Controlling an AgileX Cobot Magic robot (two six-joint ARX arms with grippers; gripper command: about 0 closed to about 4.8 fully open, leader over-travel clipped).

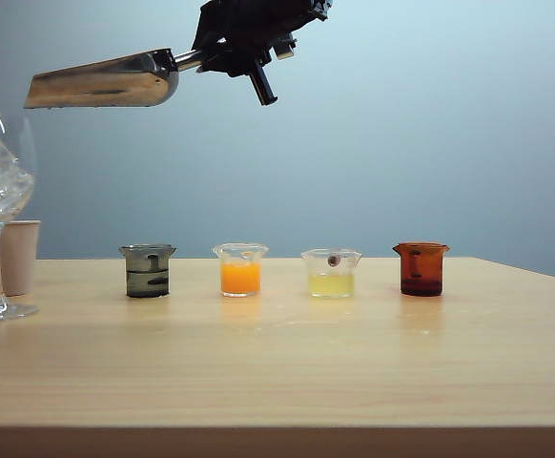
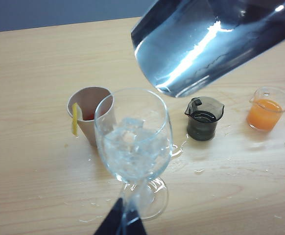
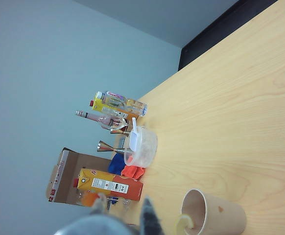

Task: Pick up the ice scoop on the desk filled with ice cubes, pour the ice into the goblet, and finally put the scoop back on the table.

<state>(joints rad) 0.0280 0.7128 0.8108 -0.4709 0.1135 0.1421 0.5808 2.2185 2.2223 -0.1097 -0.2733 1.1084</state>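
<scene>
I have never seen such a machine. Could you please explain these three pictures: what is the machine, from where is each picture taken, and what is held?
It is a robot with two arms. One picture comes from a camera facing the table; the other two from cameras on the wrists. The right gripper, high up, is shut on the handle of the ice scoop. The left gripper is clear of the goblet, which contains ice cubes. On the table stand a paper cup and four small beakers.

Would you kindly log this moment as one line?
right pincer: shut on ice scoop, raised | goblet: holds ice cubes | left pincer: clear of goblet
</scene>
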